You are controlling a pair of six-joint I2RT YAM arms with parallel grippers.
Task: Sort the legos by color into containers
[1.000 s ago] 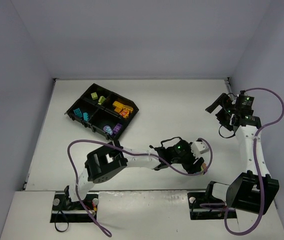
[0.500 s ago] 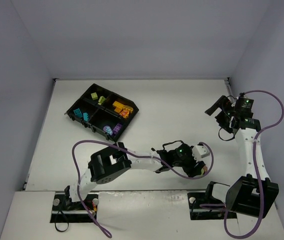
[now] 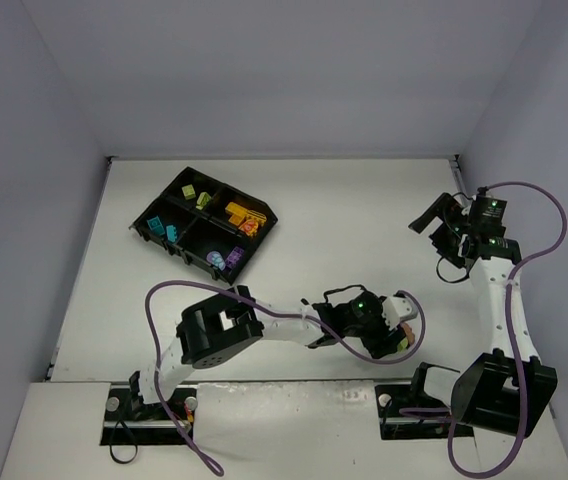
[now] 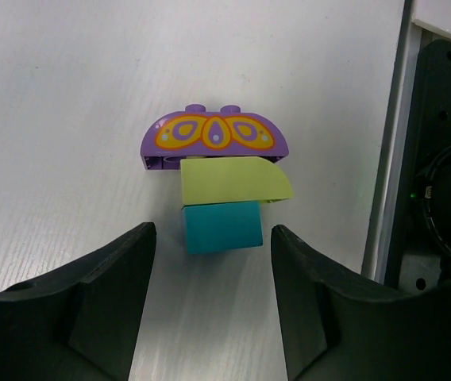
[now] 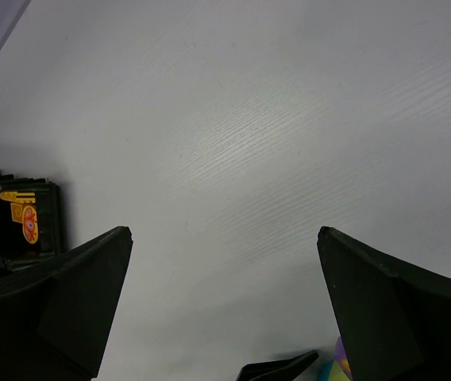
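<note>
L jaws nearer; arched lego [image 4: 213,141]

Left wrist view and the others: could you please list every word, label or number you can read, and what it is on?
No readable words, brands or numbers in any view.
The purple arched brick bears only a printed orange-and-yellow petal pattern, no letters.
The orange brick in the tray has markings too small to read.

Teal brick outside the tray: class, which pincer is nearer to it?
Left. The left pincer stands open right at the teal brick; the right pincer is far off, by the right edge of the table.
</note>
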